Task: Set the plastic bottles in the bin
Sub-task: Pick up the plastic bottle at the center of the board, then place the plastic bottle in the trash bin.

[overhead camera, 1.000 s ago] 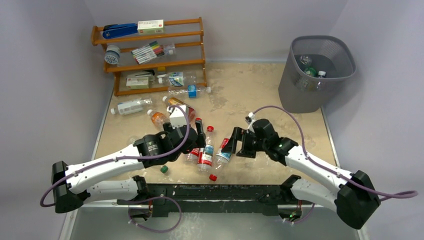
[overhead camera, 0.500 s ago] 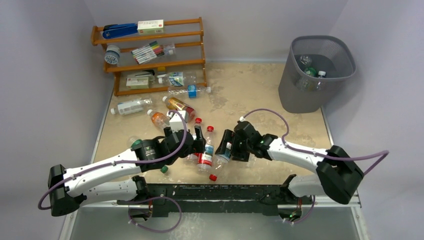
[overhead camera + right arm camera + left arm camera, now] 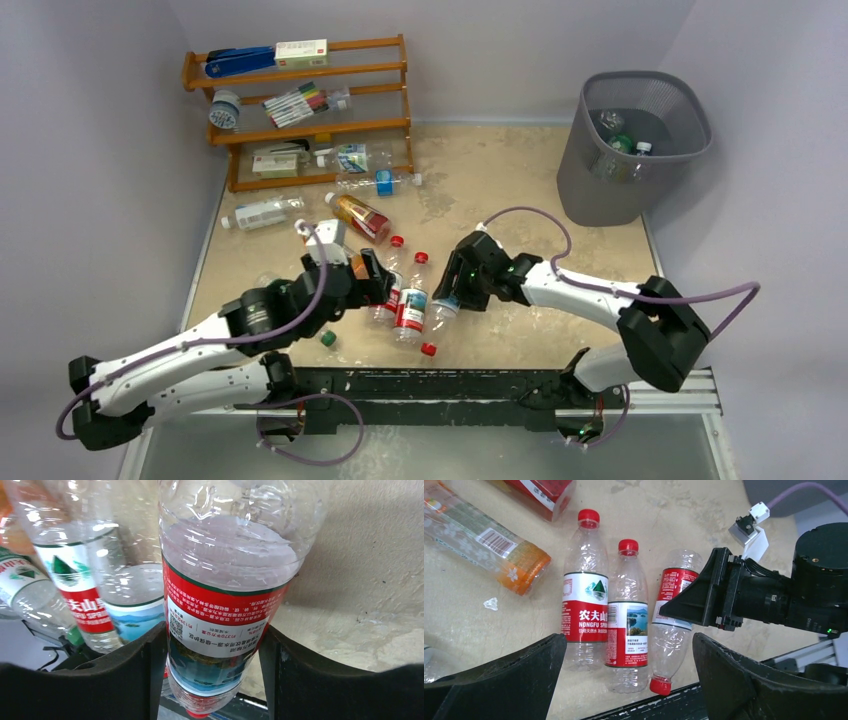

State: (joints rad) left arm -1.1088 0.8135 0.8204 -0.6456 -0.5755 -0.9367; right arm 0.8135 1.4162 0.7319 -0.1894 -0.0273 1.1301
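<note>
My right claw (image 3: 452, 296) is clenched on a clear bottle with a red label (image 3: 441, 314). In the right wrist view both pads (image 3: 150, 675) press against the sides of that label, and the bottle body runs straight through the gap between them. This gripped bottle lies flat on the table (image 3: 520, 200), a little near of the middle, with its red cap pointing toward the near edge. It is the rightmost of three bottles lying side by side. The middle bottle (image 3: 412, 300) and the Nongfu bottle (image 3: 386, 290) are packed close on its left, and their red caps point far.

My left claw (image 3: 383, 283) hangs over the left end of that row, released, with its fingers (image 3: 519, 680) spread wide and gripping nothing. In its wrist view all three bottles lie flat between the two fingers.

The bin (image 3: 600, 190) stands at the far right corner, well apart from both claws, with a few bottles (image 3: 620, 142) inside.

More bottles lie on the far left of the table. An orange-filled bottle (image 3: 358, 216) is just far of the left claw. A clear bottle (image 3: 262, 212) lies by the left edge. A bottle with a blue label (image 3: 383, 182) lies at the foot of the wooden rack (image 3: 300, 128).
</note>
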